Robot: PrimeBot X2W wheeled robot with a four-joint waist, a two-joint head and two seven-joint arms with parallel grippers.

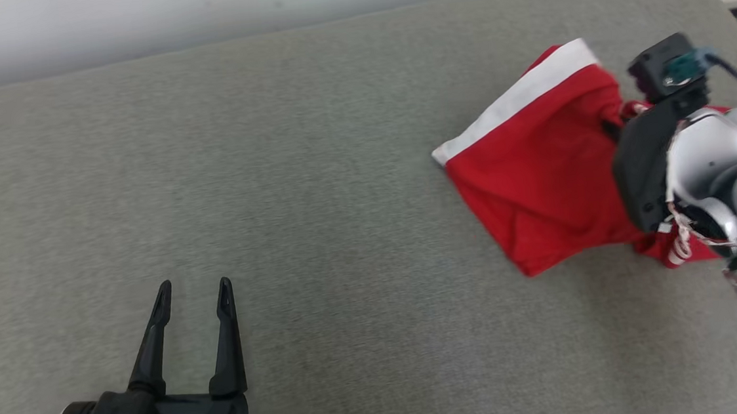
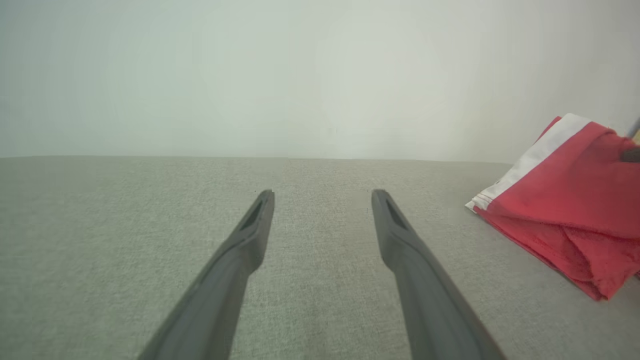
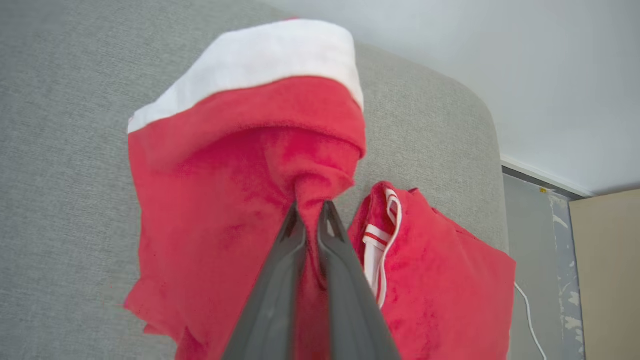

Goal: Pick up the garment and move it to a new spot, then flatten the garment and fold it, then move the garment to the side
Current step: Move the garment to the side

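1. My left gripper (image 2: 323,193) reaches out low over the grey cushion (image 2: 125,225), its two dark fingers spread wide apart.
2. The garment (image 2: 565,210), red with a white band, is held up by my right gripper over the cushion at far right, well apart from my left fingers.
3. A pale wall (image 2: 250,75) rises behind.

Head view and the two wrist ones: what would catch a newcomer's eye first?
The red garment with its white band, bunched at the right of the grey cushion. The right end effector is shut on a pinch of its cloth, while the left end effector is open at the lower left, apart from it.
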